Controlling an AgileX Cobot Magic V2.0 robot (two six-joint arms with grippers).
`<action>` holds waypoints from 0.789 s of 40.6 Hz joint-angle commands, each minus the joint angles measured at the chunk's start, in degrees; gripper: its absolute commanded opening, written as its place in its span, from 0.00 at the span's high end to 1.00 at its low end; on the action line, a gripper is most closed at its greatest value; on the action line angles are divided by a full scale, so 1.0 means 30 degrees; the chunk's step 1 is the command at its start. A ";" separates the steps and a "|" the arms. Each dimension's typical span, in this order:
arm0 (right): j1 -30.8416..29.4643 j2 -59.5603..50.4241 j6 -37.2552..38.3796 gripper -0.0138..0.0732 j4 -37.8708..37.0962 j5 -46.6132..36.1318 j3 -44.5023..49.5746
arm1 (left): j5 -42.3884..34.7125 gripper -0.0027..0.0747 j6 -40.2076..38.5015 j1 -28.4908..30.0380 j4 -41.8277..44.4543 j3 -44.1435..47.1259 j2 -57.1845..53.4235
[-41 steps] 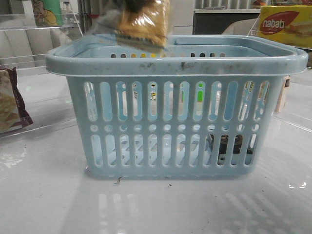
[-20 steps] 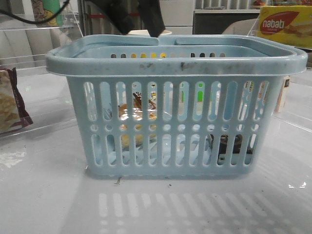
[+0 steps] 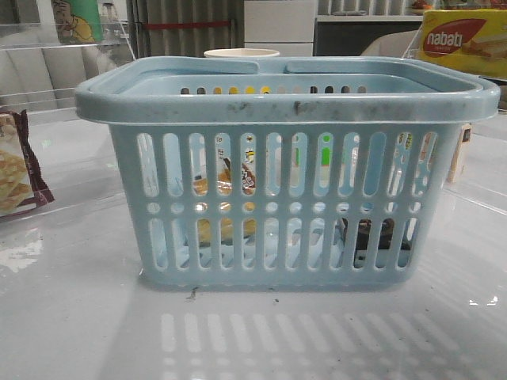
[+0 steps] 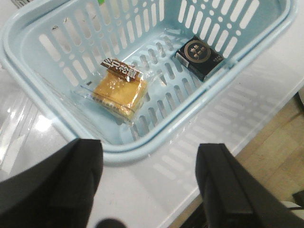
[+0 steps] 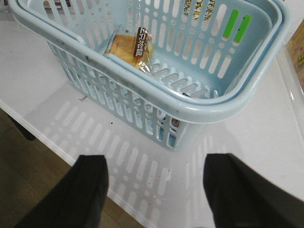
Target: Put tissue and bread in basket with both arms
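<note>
The pale blue basket (image 3: 285,107) stands in the middle of the table. The bread (image 4: 118,90), a clear packet with a brown label band, lies on the basket floor; it shows through the slots in the front view (image 3: 226,186) and in the right wrist view (image 5: 133,50). The blackish tissue packet (image 4: 199,57) lies on the floor at the other end, seen through the slots in the front view (image 3: 372,237). My left gripper (image 4: 149,156) is open and empty above the table beside the basket (image 4: 156,137). My right gripper (image 5: 154,173) is open and empty, above the table edge beside the basket (image 5: 190,109).
A maroon-edged cracker bag (image 3: 16,166) lies at the left. A yellow nabati box (image 3: 463,39) stands at the back right. A cream cup rim (image 3: 242,54) shows behind the basket. The table's front edge (image 5: 61,152) and the floor lie below the right gripper.
The bread was held above the basket a second ago, then dropped in and settled on the floor. The left gripper has withdrawn out of the front view.
</note>
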 commanded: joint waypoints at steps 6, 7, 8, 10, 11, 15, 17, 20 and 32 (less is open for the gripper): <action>0.0000 -0.0029 -0.0194 0.22 -0.0073 -0.1331 -0.0510 | -0.1686 0.34 0.0030 -0.0068 -0.0301 0.3560 -0.4951; 0.0000 -0.0029 -0.0194 0.22 -0.0073 -0.1331 -0.0510 | -0.1698 0.34 0.0030 -0.0068 -0.0301 0.3869 -0.5329; 0.0000 -0.0029 -0.0194 0.22 -0.0073 -0.1331 -0.0510 | -0.1698 0.34 0.0030 -0.0068 -0.0301 0.4166 -0.5716; 0.0000 -0.0029 -0.0194 0.22 -0.0073 -0.1331 -0.0510 | -0.1698 0.34 0.0030 -0.0068 -0.0301 0.4840 -0.6565; 0.0000 -0.0029 -0.0194 0.22 -0.0073 -0.1331 -0.0510 | -0.1698 0.34 0.0030 -0.0068 -0.0301 0.5187 -0.7023; 0.0000 -0.0029 -0.0194 0.22 -0.0073 -0.1565 -0.0510 | -0.1698 0.34 0.0030 -0.0068 -0.0301 0.6203 -0.8401; 0.0000 -0.0029 -0.0194 0.22 -0.0111 -0.1544 -0.0510 | -0.1698 0.34 0.0030 -0.0068 -0.0301 0.6661 -0.8997; 0.0000 -0.0029 -0.0259 0.22 -0.0659 -0.1405 -0.0510 | -0.1698 0.34 0.0030 -0.0068 -0.0301 0.7067 -0.9549; 0.0000 -0.0029 -0.0257 0.22 -0.2523 -0.0225 -0.0510 | -0.1732 0.37 0.0030 -0.0068 0.0228 0.7492 -0.9851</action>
